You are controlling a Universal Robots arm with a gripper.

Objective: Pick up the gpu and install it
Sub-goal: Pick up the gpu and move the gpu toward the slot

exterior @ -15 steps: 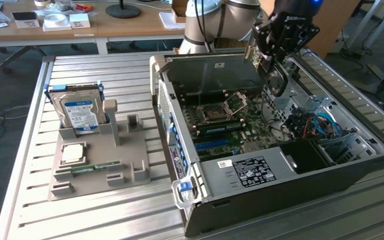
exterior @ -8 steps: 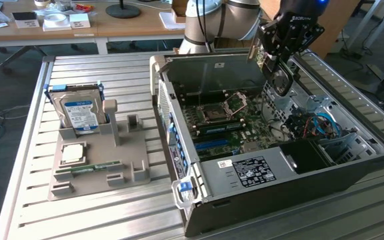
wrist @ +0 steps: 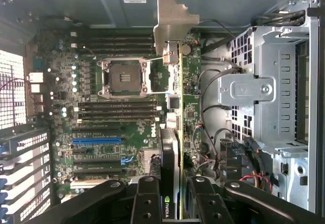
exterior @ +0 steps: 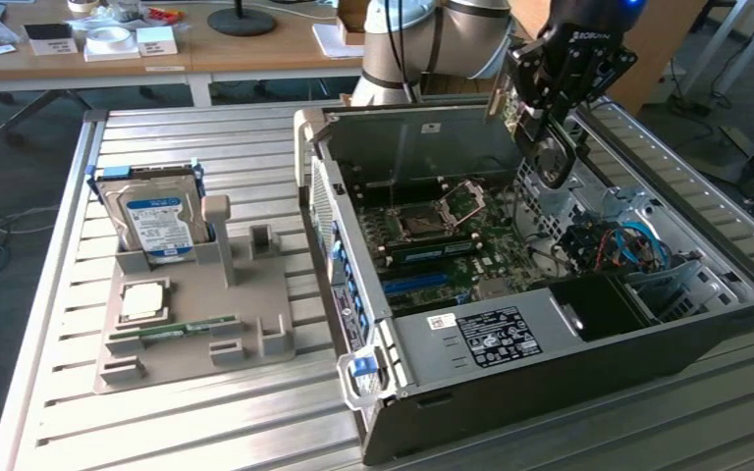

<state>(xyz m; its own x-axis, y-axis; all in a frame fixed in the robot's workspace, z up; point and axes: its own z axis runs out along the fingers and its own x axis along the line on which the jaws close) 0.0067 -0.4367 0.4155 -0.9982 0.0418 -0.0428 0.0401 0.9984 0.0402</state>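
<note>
My gripper (exterior: pixel 544 110) is shut on the gpu (exterior: pixel 554 155), a dark card with a round fan and a pale metal bracket, and holds it on edge above the open computer case (exterior: pixel 534 343), over the far right part of the motherboard (exterior: pixel 443 240). In the wrist view the gpu (wrist: pixel 175 132) shows edge-on between my fingers (wrist: pixel 147 198), its silver bracket (wrist: pixel 172 21) pointing away from the camera. My gripper (wrist: pixel 175 203) clamps the card's near end. The card hangs clear above the motherboard (wrist: pixel 101 117).
A grey holder tray (exterior: pixel 188 363) on the slatted table carries a silver hard drive (exterior: pixel 157 211), a CPU (exterior: pixel 141 299) and a green memory stick (exterior: pixel 174 332). Inside the case are a blue slot (wrist: pixel 96 140), cables (exterior: pixel 619 245) and a metal drive cage (wrist: pixel 269 92).
</note>
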